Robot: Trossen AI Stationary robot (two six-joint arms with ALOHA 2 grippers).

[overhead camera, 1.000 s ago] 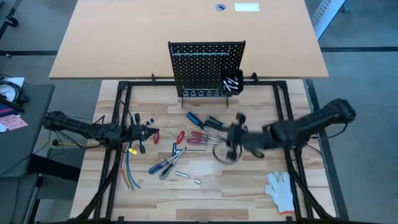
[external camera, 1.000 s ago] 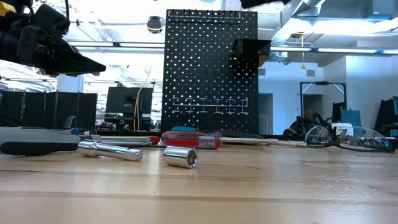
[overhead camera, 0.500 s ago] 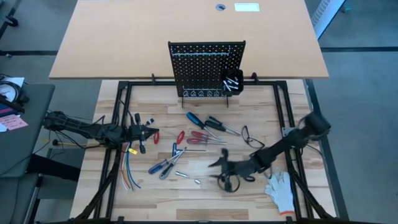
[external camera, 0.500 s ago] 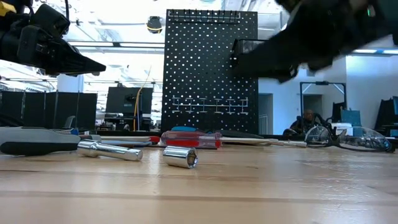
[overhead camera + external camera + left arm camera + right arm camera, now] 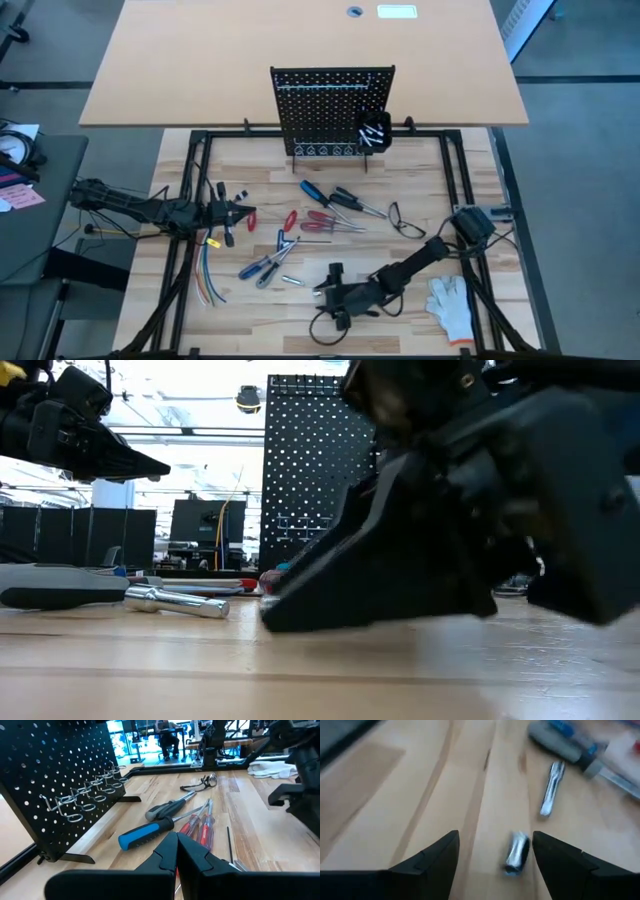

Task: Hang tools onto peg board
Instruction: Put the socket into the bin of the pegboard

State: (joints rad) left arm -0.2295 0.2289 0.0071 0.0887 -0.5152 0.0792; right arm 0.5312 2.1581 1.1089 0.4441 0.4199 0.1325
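We found the right gripper (image 5: 495,851) low over the tabletop (image 5: 400,320) near its front edge, jaws apart and empty, with a small silver socket (image 5: 516,851) lying on the wood in the gap between the fingertips. A longer silver bit (image 5: 550,795) lay just beyond it. The left gripper (image 5: 243,214) waited near the left edge, jaws together. Screwdrivers (image 5: 325,222) lay mid-table, and the peg board (image 5: 330,110) stood upright at the back edge.

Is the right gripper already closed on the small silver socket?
No, the right gripper has its fingers spread apart, with the socket lying on the table between them, not yet pinched.
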